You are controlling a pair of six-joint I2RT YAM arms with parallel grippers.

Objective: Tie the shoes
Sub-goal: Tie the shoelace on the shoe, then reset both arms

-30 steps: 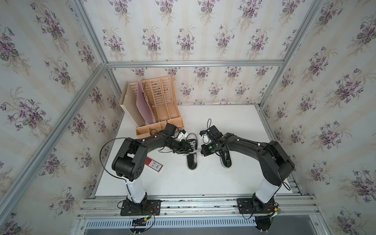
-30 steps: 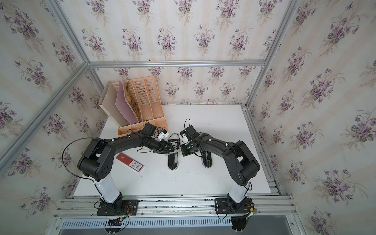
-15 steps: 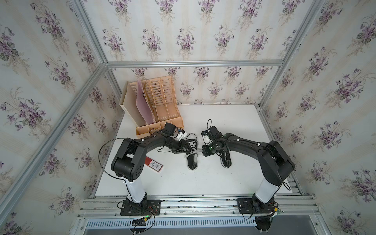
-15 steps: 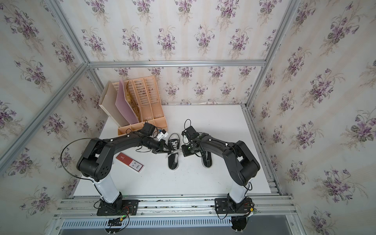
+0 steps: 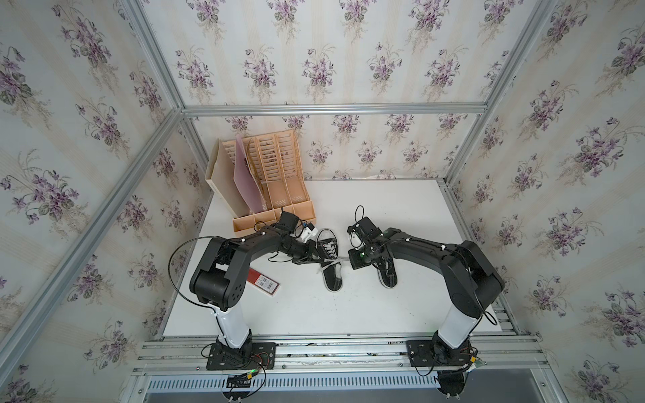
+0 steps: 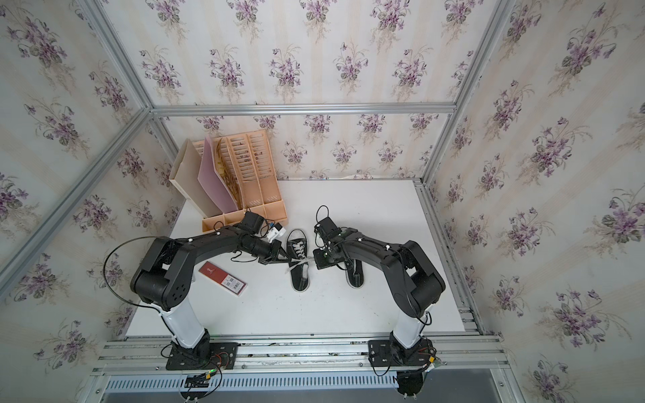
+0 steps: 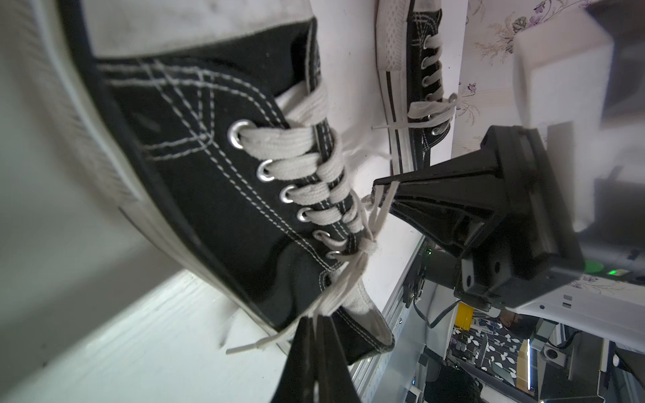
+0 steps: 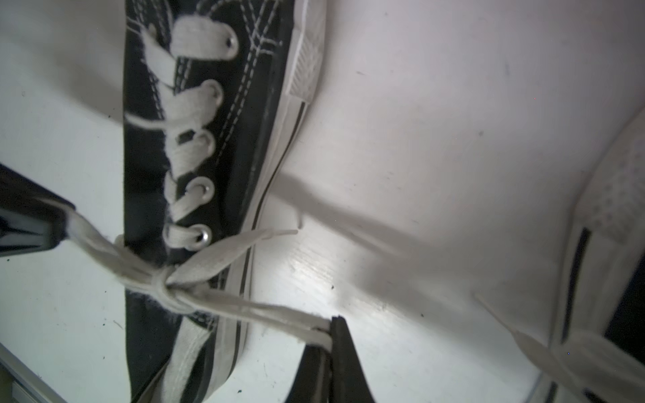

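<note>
Both shoes lie mid-frame on the desk [image 5: 401, 209], toes toward the back wall. The first shoe [image 5: 328, 240] is left of centre and the second shoe [image 5: 388, 275] is just to its right, partly under the right arm.

- Left pincer [image 7: 316, 331]: pressed together on a doubled strand of the lace [image 7: 343, 279], on the first shoe's left side.
- Right pincer [image 8: 330, 335]: pressed together on another doubled strand, on that shoe's right side.
- The knot [image 8: 167, 279] sits over the first shoe's top eyelets, with strands running taut from it to both pincers. One free end lies across the sole edge.
- Reading: a bow is formed on the first shoe and is at the cinching stage. It looks snug, but the loops are not yet let go.
- Second shoe: the laces in the wrist views are tied in a bow, with an end hanging over the side. It is already tied.
- Left to do: release here, then back away. Nearly done.
- Unused: a file rack [image 5: 275, 181] at upper left and a red packet [image 5: 263, 281] by the left arm.
</note>
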